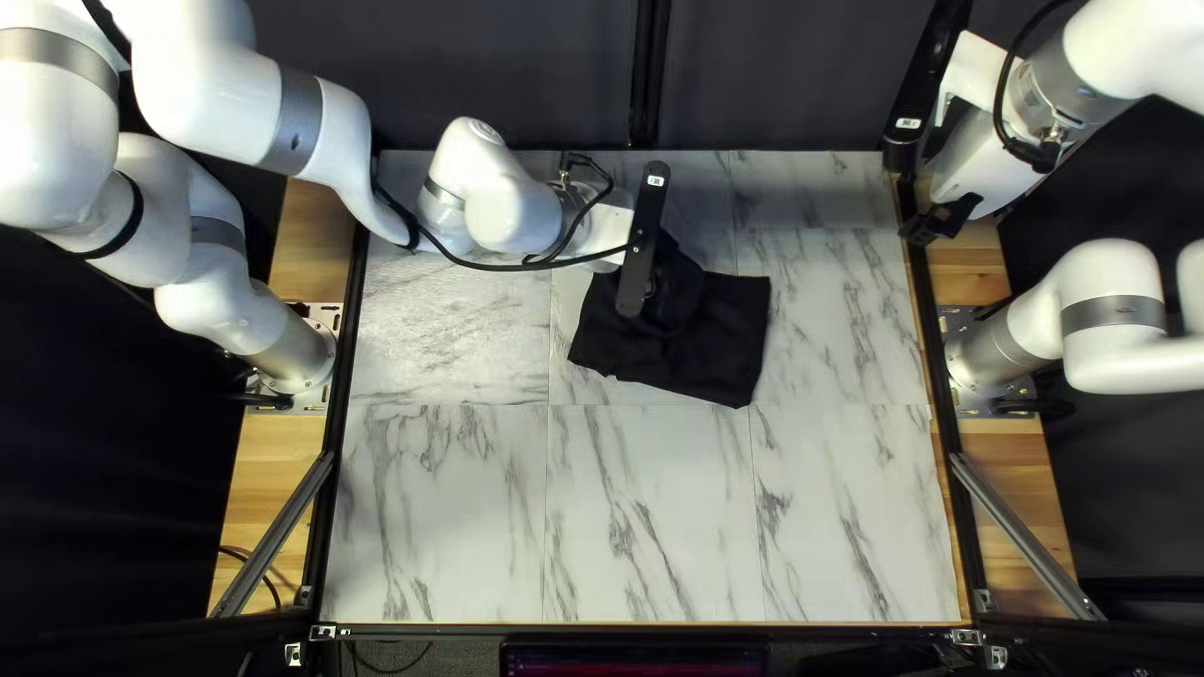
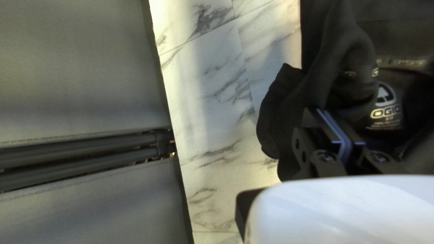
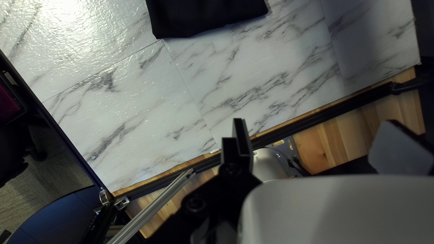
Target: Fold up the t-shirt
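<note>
One-handed hold on a bunched shirt risks a crooked fold

The black fabric t-shirt lies on the white, grey-veined marble-patterned table, past the middle toward the far edge. Its nearer part looks fairly flat; farther back it rises in crumpled folds around my left gripper, a black two-fingered one clenched on the cloth, beside the pale printed neck label. Farther off, near the table's right edge, my black right gripper is spread wide, holding nothing, well apart from the shirt.

The main danger, I judge, is the left pinch taking several layers, so a pull drags the whole bundle rather than opening it. Lifting with one side unsupported could twist the shirt or let it slip. If the right gripper comes in over the crumpled part, it may trap a crease or bump the left.
</note>
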